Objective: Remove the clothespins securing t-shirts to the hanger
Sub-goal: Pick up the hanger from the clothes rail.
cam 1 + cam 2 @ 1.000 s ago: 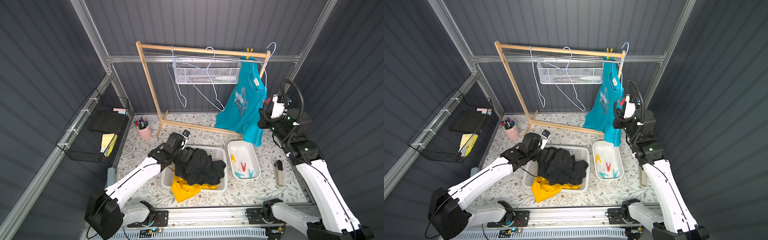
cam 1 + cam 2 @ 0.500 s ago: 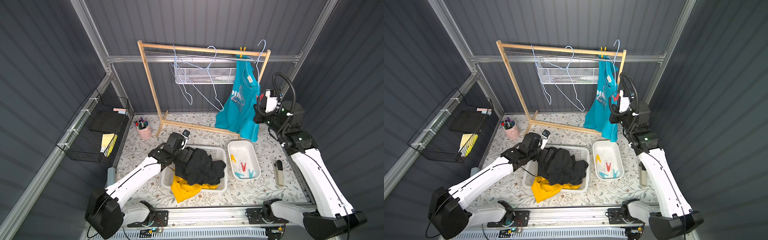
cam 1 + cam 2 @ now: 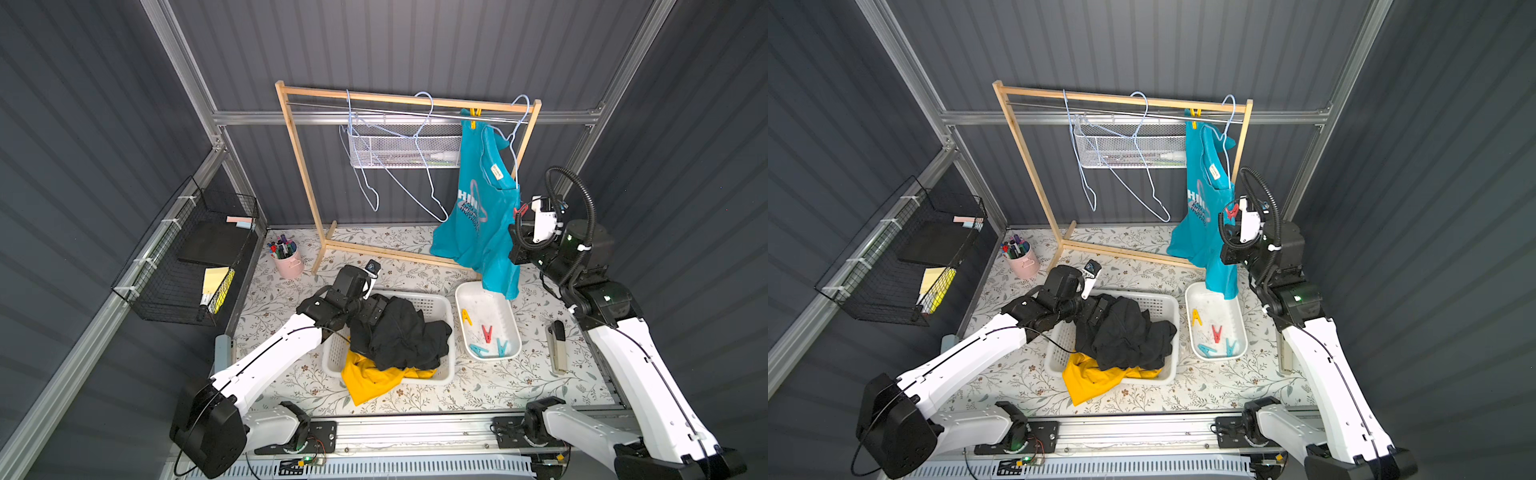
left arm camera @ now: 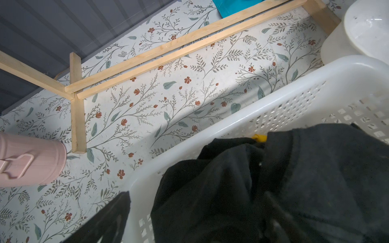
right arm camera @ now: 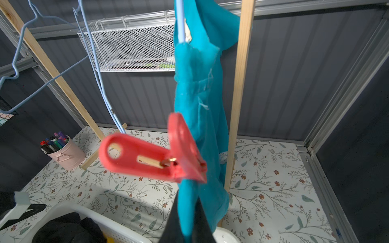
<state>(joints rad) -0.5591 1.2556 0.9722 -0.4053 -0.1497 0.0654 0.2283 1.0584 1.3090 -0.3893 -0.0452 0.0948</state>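
The teal t-shirt [image 3: 473,232] hangs from a light-blue hanger [image 3: 515,137] on the wooden rack, with a yellow clothespin [image 3: 473,114] at the rail. A red clothespin [image 5: 155,160] is clipped on its edge. My right gripper [image 5: 187,202] is shut on the teal cloth just below that pin and shows in a top view [image 3: 1229,222]. My left gripper [image 3: 374,309] is open over the black t-shirt [image 3: 399,332] in the white basket [image 3: 440,299]. A mustard t-shirt [image 3: 374,378] spills under it. Several clothespins lie in the white tray [image 3: 465,291].
Two bare wire hangers [image 3: 424,166] hang from the rack [image 3: 299,166] before a white mesh basket [image 3: 399,145]. A pink cup of pens [image 3: 286,259] stands at the back left, a black wire basket [image 3: 187,257] on the left wall, a stapler [image 3: 557,345] at the right.
My right gripper has moved left with the teal cloth, and the shirt and its hanger swung left along the rail. The left arm has not moved.
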